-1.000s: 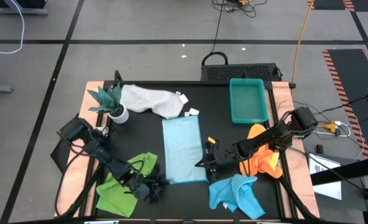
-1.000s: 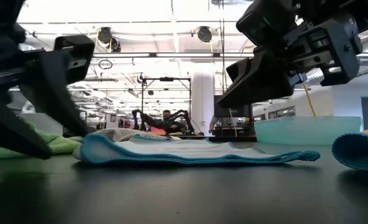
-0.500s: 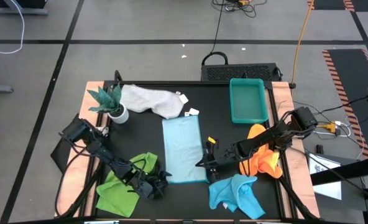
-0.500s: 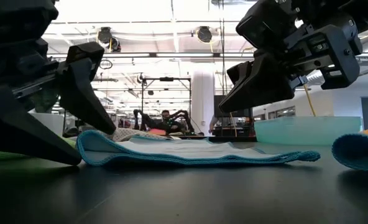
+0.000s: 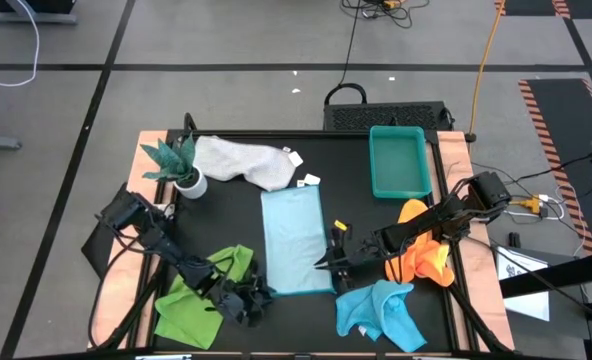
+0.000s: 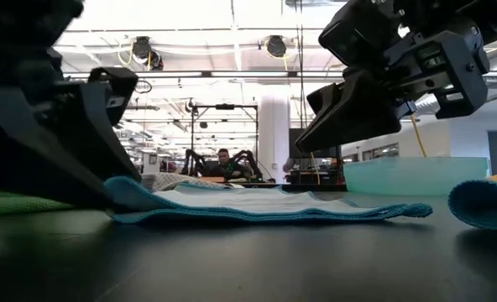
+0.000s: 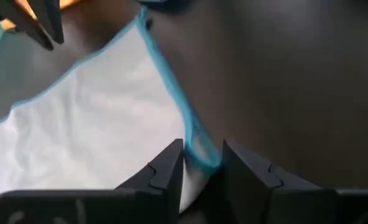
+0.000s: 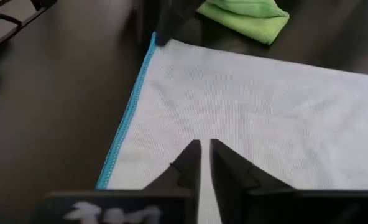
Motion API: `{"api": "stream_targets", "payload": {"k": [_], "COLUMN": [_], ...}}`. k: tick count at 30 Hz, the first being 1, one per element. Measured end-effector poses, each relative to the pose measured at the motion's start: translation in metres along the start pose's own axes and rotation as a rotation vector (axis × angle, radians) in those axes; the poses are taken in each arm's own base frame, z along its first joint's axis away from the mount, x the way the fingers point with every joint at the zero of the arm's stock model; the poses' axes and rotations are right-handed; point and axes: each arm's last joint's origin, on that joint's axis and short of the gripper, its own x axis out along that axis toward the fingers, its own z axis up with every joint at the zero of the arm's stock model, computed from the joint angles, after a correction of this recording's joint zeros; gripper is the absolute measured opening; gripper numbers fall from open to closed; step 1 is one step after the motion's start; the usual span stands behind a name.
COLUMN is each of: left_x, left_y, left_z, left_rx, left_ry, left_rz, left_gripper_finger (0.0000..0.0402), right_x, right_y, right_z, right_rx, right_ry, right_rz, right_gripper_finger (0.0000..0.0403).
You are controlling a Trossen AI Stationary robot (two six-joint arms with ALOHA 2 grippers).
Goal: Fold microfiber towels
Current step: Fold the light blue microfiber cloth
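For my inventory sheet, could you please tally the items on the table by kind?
Towels: 5 (white-grey, pale blue, orange, turquoise, green)
Tray: 1
Plant: 1
Total: 7
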Motion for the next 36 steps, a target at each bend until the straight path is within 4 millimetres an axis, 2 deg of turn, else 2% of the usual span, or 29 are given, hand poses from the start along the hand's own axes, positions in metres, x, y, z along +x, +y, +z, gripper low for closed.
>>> {"api": "stream_targets", "payload": {"k": [5, 12, 20, 24, 29, 36], "left_x": [-0.001, -0.004, -0.002, 0.000, 0.003, 0.005], "left_y": [-0.002, -0.008, -0.005, 0.001, 0.006, 0.012], "left_z": [0.004, 0.000, -0.003, -0.006, -0.007, -0.009], "left_rx": [-0.025, 0.110, 0.072, 0.050, 0.070, 0.071], "left_ry": [-0.037, -0.003, 0.030, 0.073, 0.083, 0.106], "left_rz": [0.000, -0.021, -0.048, -0.039, -0.063, -0.009], "left_gripper_finger": [0.0107, 0.0120, 0.0212, 0.0242, 0.0228, 0.0158], "right_x": [0.000, -0.004, -0.008, -0.010, -0.010, -0.004], "right_y": [0.004, 0.023, 0.041, 0.044, 0.044, 0.046], "right_z": [-0.003, -0.017, -0.021, -0.022, -0.023, -0.026], "right_rx": [-0.045, -0.298, -0.557, -0.595, -0.593, -0.624], "right_ry": [0.027, 0.155, 0.179, 0.202, 0.204, 0.194], "right_rz": [0.075, 0.141, 0.068, 0.033, 0.035, 0.070], "right_gripper_finger": [0.0098, 0.0169, 0.0182, 0.0183, 0.0183, 0.0183]}}
